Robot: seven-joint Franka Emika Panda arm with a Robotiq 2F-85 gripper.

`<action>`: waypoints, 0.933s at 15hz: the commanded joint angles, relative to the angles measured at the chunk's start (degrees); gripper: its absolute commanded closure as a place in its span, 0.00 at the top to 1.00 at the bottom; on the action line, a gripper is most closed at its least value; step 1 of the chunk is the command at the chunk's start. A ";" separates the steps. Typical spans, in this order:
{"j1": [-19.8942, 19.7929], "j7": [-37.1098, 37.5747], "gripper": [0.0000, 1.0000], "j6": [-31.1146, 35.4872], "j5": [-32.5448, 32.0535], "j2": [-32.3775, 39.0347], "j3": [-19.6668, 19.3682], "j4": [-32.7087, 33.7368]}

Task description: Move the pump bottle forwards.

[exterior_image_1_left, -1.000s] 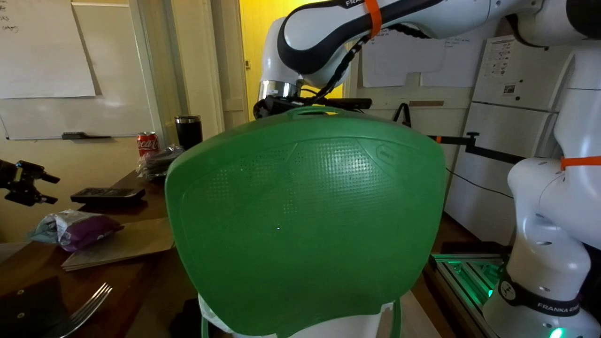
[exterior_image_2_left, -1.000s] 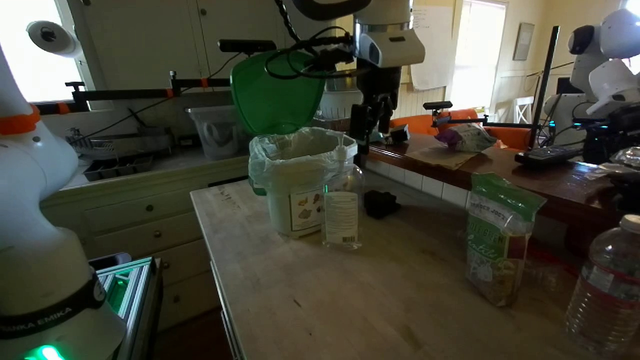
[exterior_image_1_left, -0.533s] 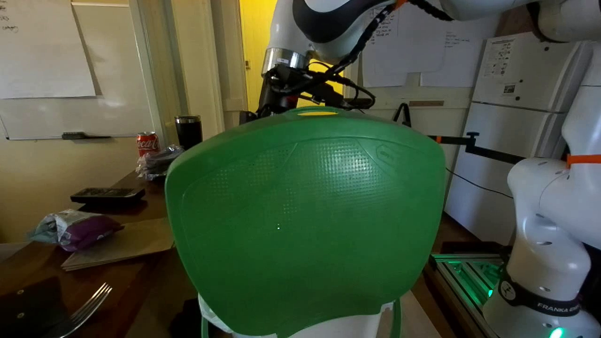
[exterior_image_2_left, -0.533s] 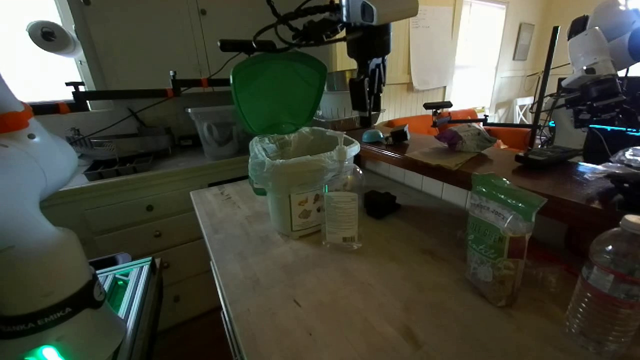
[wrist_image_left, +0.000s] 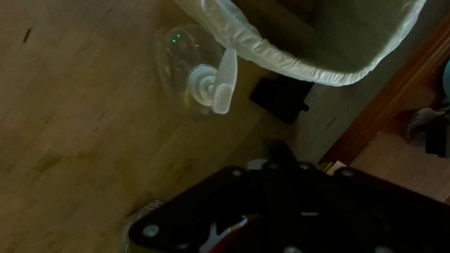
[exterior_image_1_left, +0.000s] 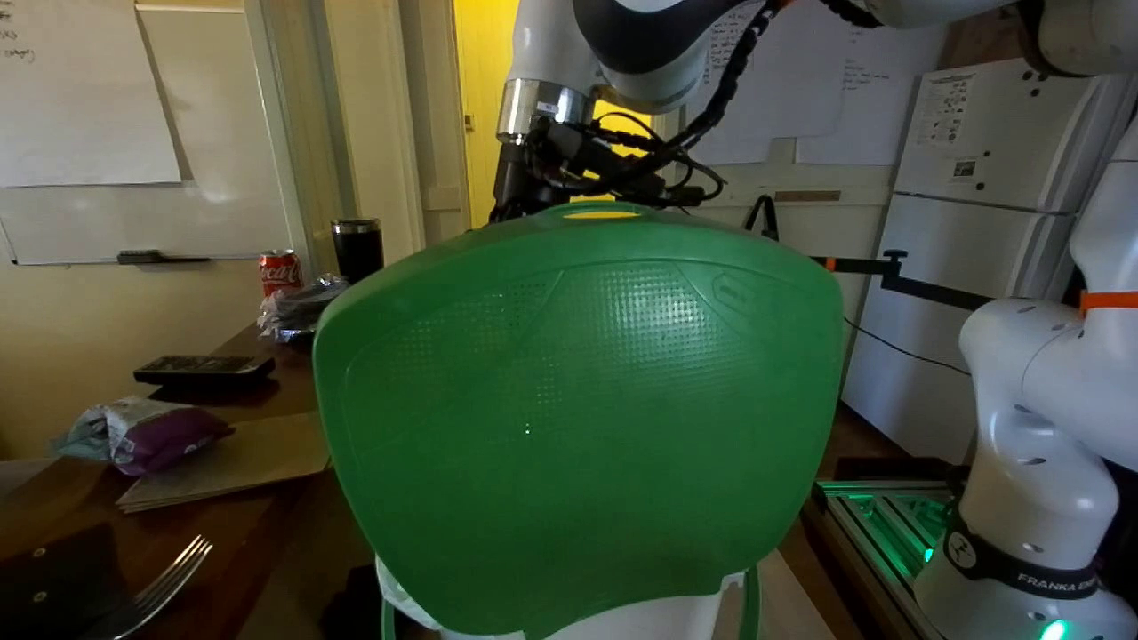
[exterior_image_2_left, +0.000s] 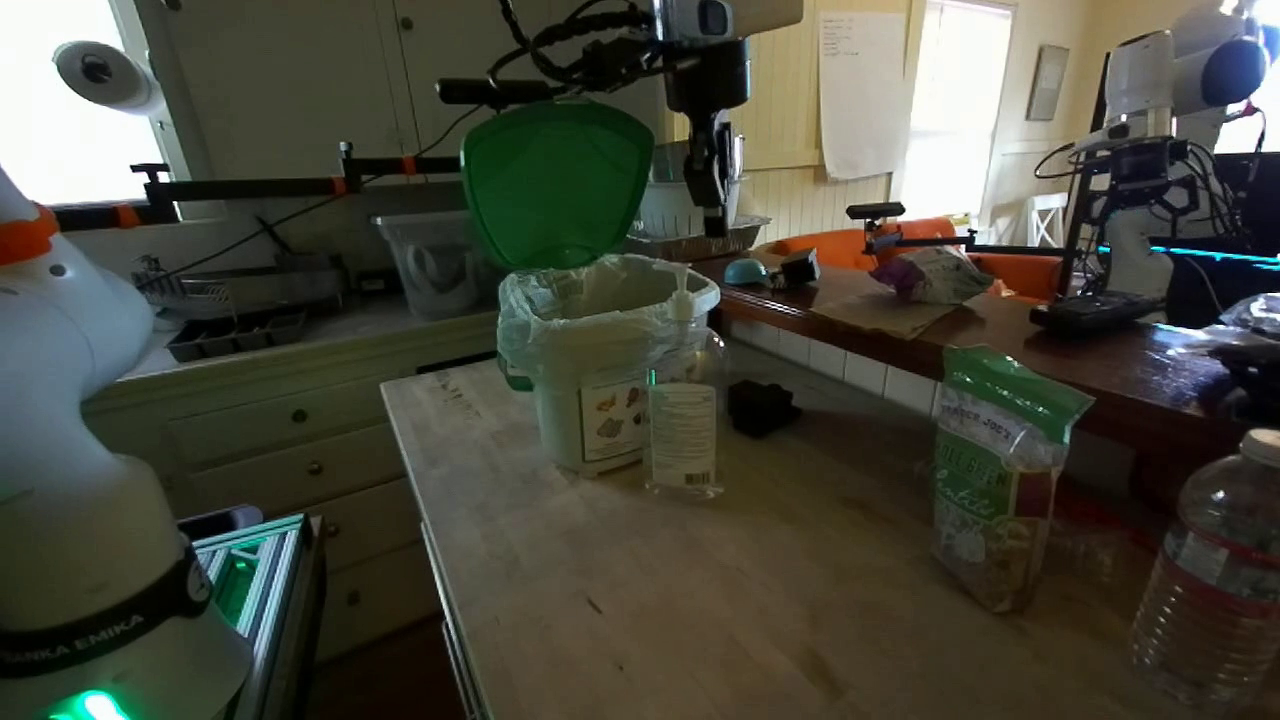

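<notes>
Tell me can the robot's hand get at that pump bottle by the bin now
Probably yes: in the wrist view, nothing seems to stand between the hand and the pump bottle. The hand looks shut, though, and the lined bin crowds one side.

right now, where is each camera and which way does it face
In an exterior view: behind the green lid, facing its back; arm, base show.
In an exterior view: above the worktop, facing bin and pump bottle; arm, base, end effector show.
Wrist view: arm-mounted, facing down at pump bottle, bin; end effector shows.
Both exterior views share the green lid, from opposite sides.
</notes>
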 commanded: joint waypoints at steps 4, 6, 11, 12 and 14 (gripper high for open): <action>0.16 -1.76 0.00 0.24 -4.93 -2.74 0.55 -4.19; 0.02 -1.92 0.00 -0.20 -5.37 -3.22 0.49 -4.54; -0.13 -1.49 0.00 -1.78 -7.64 -4.62 0.76 -5.36; -0.09 -1.54 0.00 -2.09 -7.57 -4.76 0.76 -5.44; 0.04 -1.57 0.00 -2.89 -7.40 -4.95 0.87 -5.64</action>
